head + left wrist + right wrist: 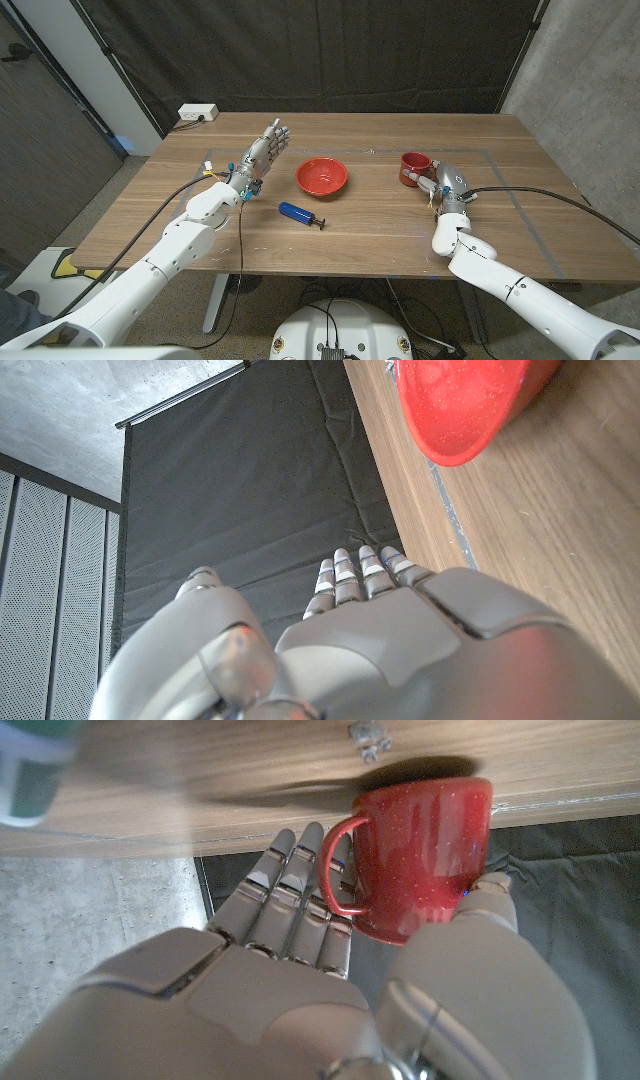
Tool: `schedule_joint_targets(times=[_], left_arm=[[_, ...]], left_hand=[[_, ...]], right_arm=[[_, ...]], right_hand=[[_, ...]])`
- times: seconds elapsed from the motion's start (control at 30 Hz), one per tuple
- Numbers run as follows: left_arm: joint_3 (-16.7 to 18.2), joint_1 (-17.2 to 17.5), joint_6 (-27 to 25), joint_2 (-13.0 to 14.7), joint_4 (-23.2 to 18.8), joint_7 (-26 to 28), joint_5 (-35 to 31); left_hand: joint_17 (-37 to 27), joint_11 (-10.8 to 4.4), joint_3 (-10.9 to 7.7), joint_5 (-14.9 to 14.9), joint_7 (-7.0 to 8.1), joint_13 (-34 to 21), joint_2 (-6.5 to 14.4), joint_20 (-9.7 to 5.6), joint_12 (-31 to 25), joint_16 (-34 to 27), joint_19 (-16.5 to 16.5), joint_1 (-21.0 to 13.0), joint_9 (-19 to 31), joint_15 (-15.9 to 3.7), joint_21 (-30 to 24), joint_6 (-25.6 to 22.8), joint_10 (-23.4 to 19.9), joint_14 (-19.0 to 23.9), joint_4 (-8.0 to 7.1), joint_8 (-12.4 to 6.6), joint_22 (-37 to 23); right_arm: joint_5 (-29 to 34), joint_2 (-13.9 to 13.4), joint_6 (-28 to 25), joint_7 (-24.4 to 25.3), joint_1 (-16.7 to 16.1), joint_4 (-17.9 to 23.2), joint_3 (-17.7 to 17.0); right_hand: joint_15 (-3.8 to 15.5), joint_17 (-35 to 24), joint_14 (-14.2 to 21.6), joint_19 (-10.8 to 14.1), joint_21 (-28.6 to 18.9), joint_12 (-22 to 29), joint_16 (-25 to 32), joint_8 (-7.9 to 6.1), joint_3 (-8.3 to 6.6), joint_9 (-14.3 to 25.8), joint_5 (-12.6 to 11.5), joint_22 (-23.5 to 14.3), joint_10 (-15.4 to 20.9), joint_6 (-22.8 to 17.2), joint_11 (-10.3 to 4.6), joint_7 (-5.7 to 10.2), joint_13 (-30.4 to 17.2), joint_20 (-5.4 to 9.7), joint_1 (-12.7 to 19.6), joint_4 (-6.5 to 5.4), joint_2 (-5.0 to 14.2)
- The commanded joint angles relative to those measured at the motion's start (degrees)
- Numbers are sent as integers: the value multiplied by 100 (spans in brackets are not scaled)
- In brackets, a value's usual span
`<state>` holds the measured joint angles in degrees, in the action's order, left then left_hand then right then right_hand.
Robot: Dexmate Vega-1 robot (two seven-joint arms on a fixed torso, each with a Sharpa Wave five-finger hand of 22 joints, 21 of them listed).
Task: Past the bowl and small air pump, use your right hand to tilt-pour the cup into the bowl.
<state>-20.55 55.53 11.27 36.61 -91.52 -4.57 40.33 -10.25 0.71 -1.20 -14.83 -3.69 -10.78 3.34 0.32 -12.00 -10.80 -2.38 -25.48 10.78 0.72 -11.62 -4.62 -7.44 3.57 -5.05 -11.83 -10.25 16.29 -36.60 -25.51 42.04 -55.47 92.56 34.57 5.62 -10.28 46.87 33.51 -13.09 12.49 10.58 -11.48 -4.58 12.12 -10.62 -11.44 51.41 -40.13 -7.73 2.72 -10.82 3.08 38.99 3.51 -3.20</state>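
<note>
My right robot hand [446, 186] opens around the red mug [413, 168], which stands on the worktop [380, 225] right of the red bowl [321, 176]. My left robot hand [262, 152] waits, fingers apart, holding nothing.

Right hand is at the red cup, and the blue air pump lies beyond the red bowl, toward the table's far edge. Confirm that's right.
Not quite. The right hand is at the red cup, but the head view shows the blue air pump on the near side of the red bowl, toward the robot.
</note>
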Motion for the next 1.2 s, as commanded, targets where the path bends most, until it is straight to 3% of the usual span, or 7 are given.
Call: schedule_joint_targets(times=[0.03,0.27,0.63,0.8,0.97,1.0,1.2], left_arm=[[-12,-16,50,-40,80,-56,33],[24,24,69,-15,67,-47,50],[70,95,102,8,71,-61,98],[90,119,121,19,73,-68,111],[99,122,142,26,89,-106,125],[100,121,139,25,90,-106,129],[93,104,147,17,113,-138,135]], left_hand=[[-27,27,37,17,-12,-24,33,-33,22,-10,-51,-23,13,26,0,-44,-8,13,-20,11,-34],[-27,26,41,19,-8,-24,37,-39,22,-10,-52,-26,13,26,-1,-55,-12,13,-19,9,-34],[-27,25,48,22,-8,-24,43,-41,19,-12,-52,-30,13,28,-3,-62,-21,21,-19,10,-34],[-27,21,50,23,-2,-24,46,-43,21,-11,-52,-32,13,28,-4,-63,-17,20,-19,11,-34],[-27,10,53,25,-5,-24,49,-43,23,-11,-53,-34,13,24,-5,-72,-14,18,-18,9,-34],[-27,15,53,25,-6,-24,49,-43,24,-11,-52,-34,13,26,-5,-73,-11,19,-18,9,-34],[-27,22,57,28,-7,-24,53,-44,21,-11,-52,-37,13,27,-6,-74,-19,20,-18,10,-34]], right_arm=[[-15,-111,-137,-118,-81,263,-41],[31,-197,-261,-280,-83,432,-2],[62,-244,-703,-672,18,461,143],[84,-308,-973,-909,81,530,241],[98,-367,-1339,-1194,152,669,353],[91,-378,-1418,-1250,165,705,366],[59,-458,-1639,-1320,148,939,347]], right_hand=[[422,-33,-132,-68,40,-73,-13,55,33,4,-107,-13,90,-616,-272,715,-15,113,17,-190,133],[252,-37,-432,-272,119,-119,-59,93,135,7,-215,-7,-174,-347,-231,672,-24,20,-150,-248,57],[159,-39,-847,-576,194,-150,-81,114,220,10,-345,-1,-545,40,-184,609,-32,-140,-237,-265,-10],[-46,-46,-1291,-891,233,-180,-87,131,284,6,-464,4,-988,466,-131,536,-39,-315,-281,-271,-47],[-199,-53,-1720,-1171,245,-154,-90,152,352,1,-571,10,-1322,934,-107,462,-44,-375,-311,-270,-95],[-224,-58,-1852,-1252,221,-190,-55,124,393,-1,-632,12,-1654,1095,-51,444,-46,-386,-333,-274,-116],[-440,-70,-2447,-1590,216,-205,-60,150,565,-13,-790,20,-2429,1844,142,155,-51,-532,-467,-315,-220]])
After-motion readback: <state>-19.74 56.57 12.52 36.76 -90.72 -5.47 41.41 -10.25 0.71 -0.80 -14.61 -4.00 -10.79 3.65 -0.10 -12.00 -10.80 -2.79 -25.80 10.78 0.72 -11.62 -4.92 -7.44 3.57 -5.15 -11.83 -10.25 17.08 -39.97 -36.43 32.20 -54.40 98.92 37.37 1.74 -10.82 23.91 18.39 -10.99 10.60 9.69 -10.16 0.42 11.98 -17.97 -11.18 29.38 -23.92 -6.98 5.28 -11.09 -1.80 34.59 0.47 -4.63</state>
